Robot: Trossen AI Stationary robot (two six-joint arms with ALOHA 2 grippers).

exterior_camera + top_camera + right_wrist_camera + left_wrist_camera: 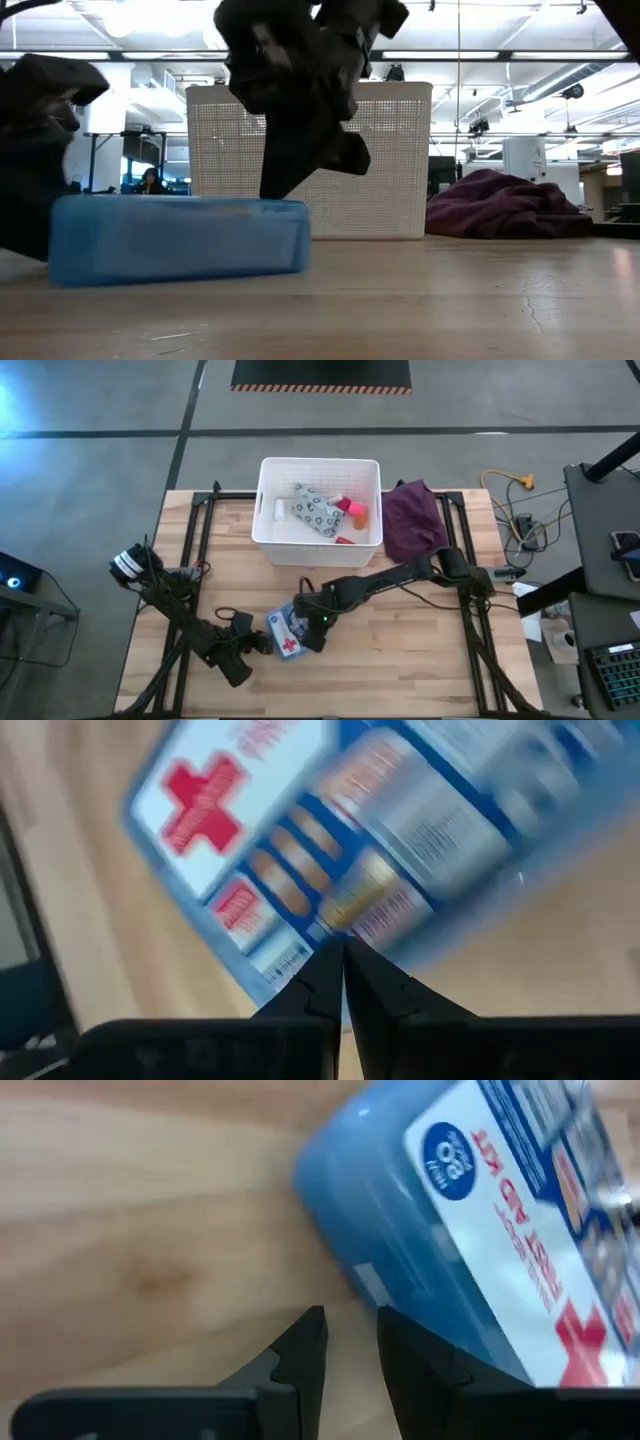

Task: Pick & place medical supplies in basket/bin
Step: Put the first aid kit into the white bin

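The right gripper, jaws closed and empty, presses the blue first-aid kit. It may shove the kit across the bench into the left gripper, whose jaws stand slightly apart.

"FIRST AID KIT" in red, red cross, "80" in blue circle, on blue packet label

The kit is translucent blue, its white label printed with a red cross, red lettering and a dark blue round badge. The basket is white with finely perforated walls. Inside it lie a pale green pouch patterned with dark rings, and at its 3 o'clock, pink, orange and red pieces. The cloth is dark purple. The counter is light wood. Both grippers are black.
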